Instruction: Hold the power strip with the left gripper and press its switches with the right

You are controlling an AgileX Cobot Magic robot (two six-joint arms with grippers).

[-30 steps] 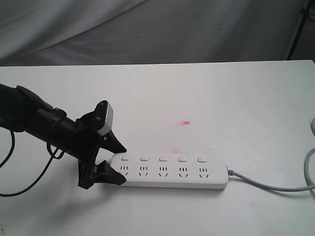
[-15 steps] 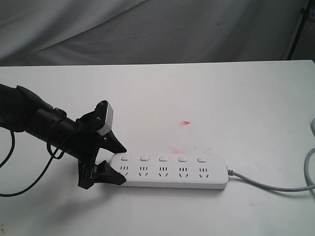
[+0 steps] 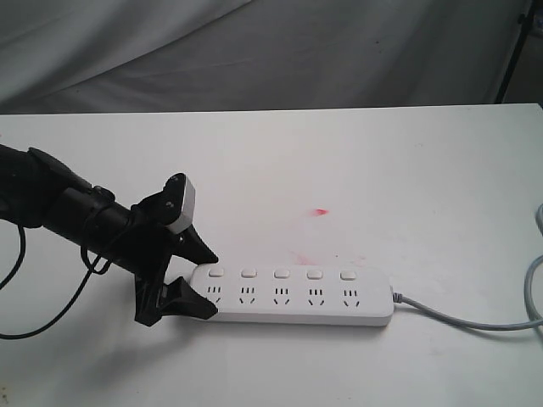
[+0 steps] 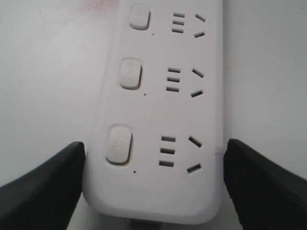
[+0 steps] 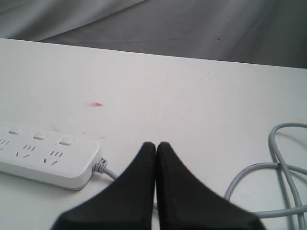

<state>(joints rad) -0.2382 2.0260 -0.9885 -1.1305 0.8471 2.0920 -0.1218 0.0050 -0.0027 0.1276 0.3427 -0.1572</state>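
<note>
Exterior view: left claw point(image 3: 209, 286) is clamping the power strip point(image 3: 293, 298) at its cordless end, one finger against each long side. Strip is lying flat on the tabletop point(image 3: 382, 186). Holding step judged done. Right claw point(image 5: 156, 149), fingers pressed together, is hanging beyond the strip's cord end, well apart from the switches point(image 3: 281, 273). Next: bringing its closed tip down squarely onto one button. Versus half a second ago: nothing is shifting.
</note>
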